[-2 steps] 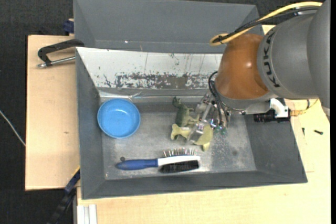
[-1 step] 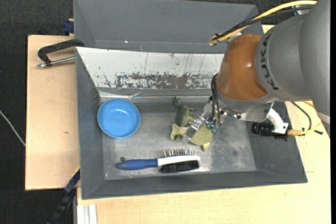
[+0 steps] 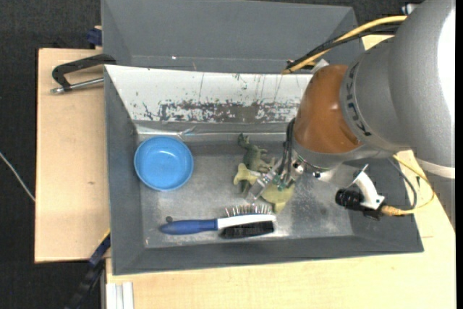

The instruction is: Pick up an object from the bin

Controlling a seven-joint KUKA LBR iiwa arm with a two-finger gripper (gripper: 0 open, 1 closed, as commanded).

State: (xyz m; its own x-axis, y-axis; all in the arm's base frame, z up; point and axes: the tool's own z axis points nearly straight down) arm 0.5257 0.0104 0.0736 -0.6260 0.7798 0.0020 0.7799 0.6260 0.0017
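Note:
My gripper [image 3: 287, 171] is low in the middle of the bin, under the arm's orange cover. It hangs right over a pale yellow-green toy figure [image 3: 247, 175] whose right part lies beneath it. A darker green toy piece [image 3: 254, 153] lies just behind that, toward the back wall. A brush with a blue handle and a black-and-white bristle head [image 3: 244, 223] lies along the front wall, just in front of the gripper.
A round blue bowl [image 3: 163, 163] stands at the left of the bin floor. The arm and its cables cover the right part of the bin. Bare floor lies between the bowl and the toys.

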